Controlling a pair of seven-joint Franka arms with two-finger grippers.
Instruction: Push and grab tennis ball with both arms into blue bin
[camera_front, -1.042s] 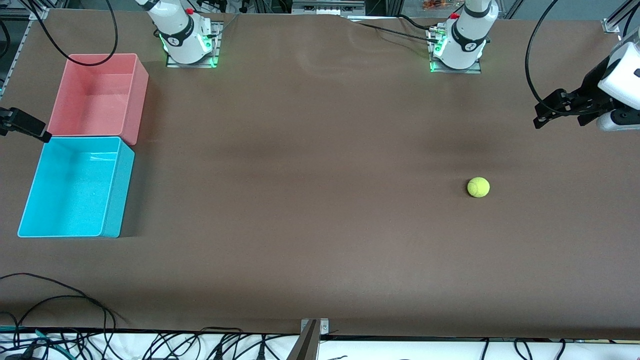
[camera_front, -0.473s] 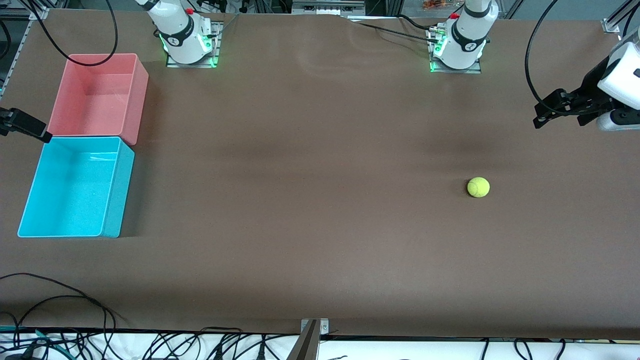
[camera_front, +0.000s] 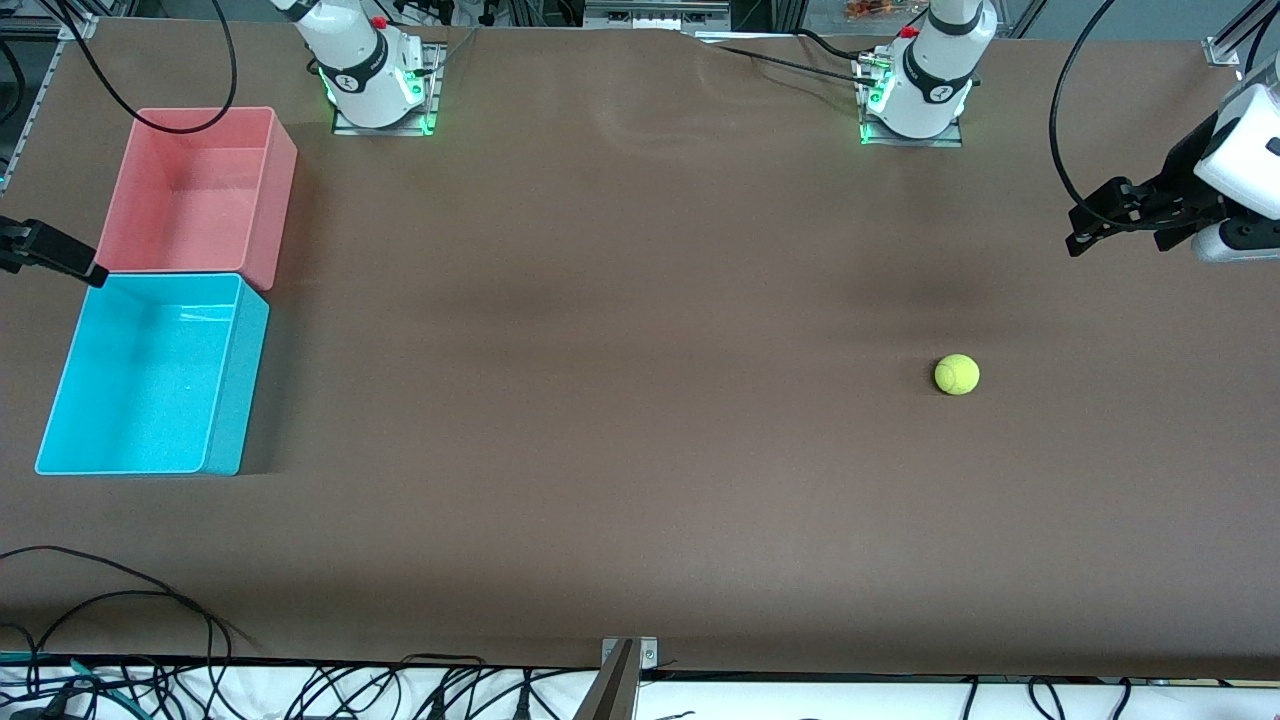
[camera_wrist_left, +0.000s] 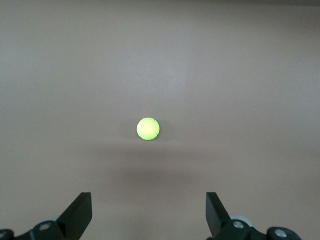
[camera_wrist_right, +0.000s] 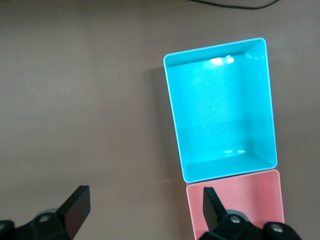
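On the brown worktop (camera_front: 640, 400), toward the left arm's end, the tennis ball (camera_front: 957, 375) rests alone in the open, touching nothing. The left end effector (camera_front: 1082, 232) hangs in the air at that same end, over the worktop's edge region, fingers spread wide and empty (the left wrist view shows the ball (camera_wrist_left: 148, 129) well clear of both fingers (camera_wrist_left: 80, 215)). The blue bin (camera_front: 60, 385) sits at the right arm's end, touching the pink bin (camera_front: 285, 150), which lies farther from the front camera. The right end effector (camera_front: 80, 268) hovers over the bare worktop beside the two bins, fingers apart, holding nothing.
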